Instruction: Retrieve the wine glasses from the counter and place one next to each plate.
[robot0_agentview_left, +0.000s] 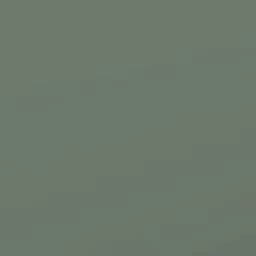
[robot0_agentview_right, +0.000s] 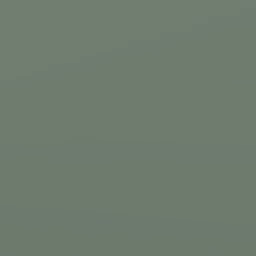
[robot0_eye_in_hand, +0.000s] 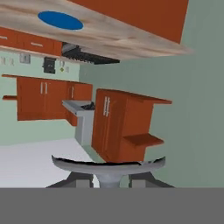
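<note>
Both base views show us flat grey-green. In the hand view, upside down, the marbled bar top (robot0_eye_in_hand: 109, 35) spans the upper frame, carrying the blue plate (robot0_eye_in_hand: 60, 20) at upper left. At lower centre, the gripper (robot0_eye_in_hand: 108, 180) is clamped on a wine glass (robot0_eye_in_hand: 109, 165).
</note>
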